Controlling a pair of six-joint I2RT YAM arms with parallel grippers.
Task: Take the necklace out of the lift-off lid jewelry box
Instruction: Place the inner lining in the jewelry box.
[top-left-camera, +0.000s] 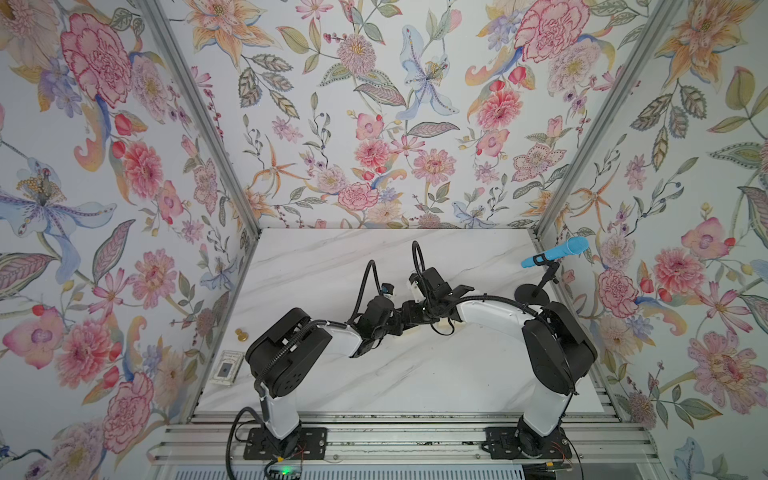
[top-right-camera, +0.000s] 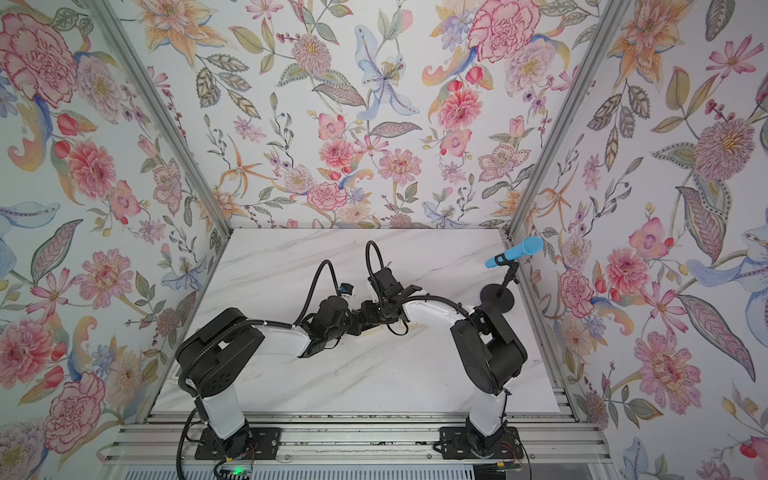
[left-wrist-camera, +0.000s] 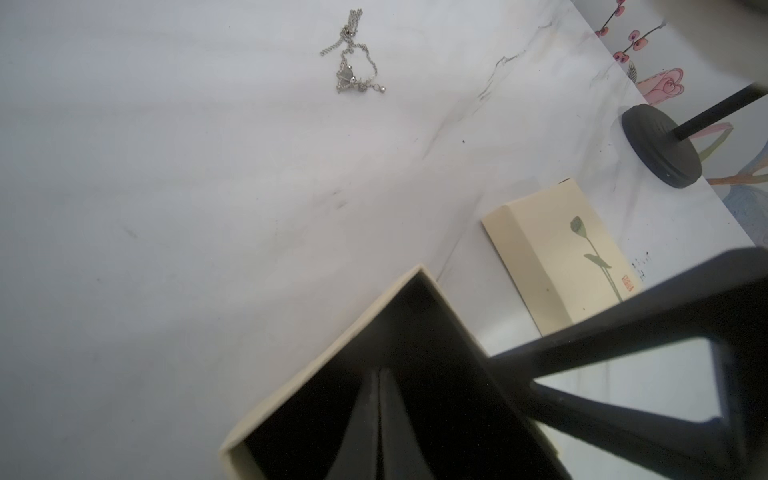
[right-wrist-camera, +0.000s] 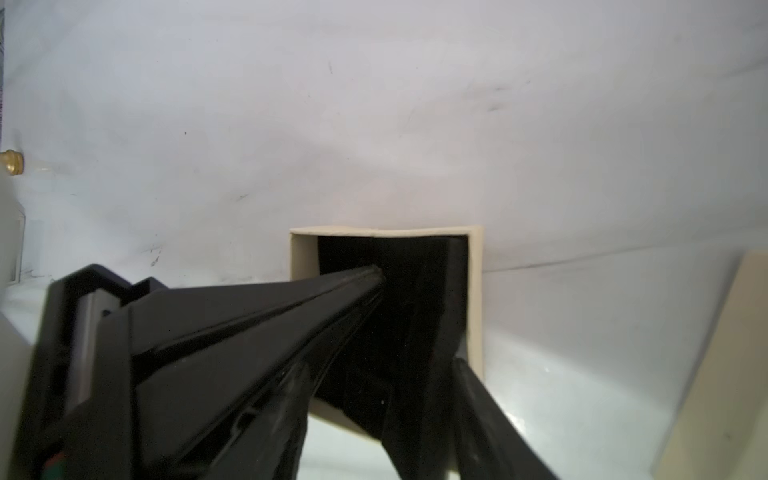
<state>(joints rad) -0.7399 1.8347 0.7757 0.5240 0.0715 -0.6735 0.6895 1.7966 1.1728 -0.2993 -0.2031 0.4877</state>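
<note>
— Arms alike?
— Yes. Left arm (top-left-camera: 282, 411) and right arm (top-left-camera: 544, 407): white links, bulky black joints, ribbed black cables (top-left-camera: 365, 279), black bolted base plates (top-left-camera: 257, 446).
— The left claw (left-wrist-camera: 380, 376)?
— Black, tapering fingers (left-wrist-camera: 360, 419).

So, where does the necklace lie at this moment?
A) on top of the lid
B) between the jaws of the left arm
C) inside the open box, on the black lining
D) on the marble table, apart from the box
D: in the left wrist view the necklace lies on the bare table, clear of the open box and the lid.
</note>
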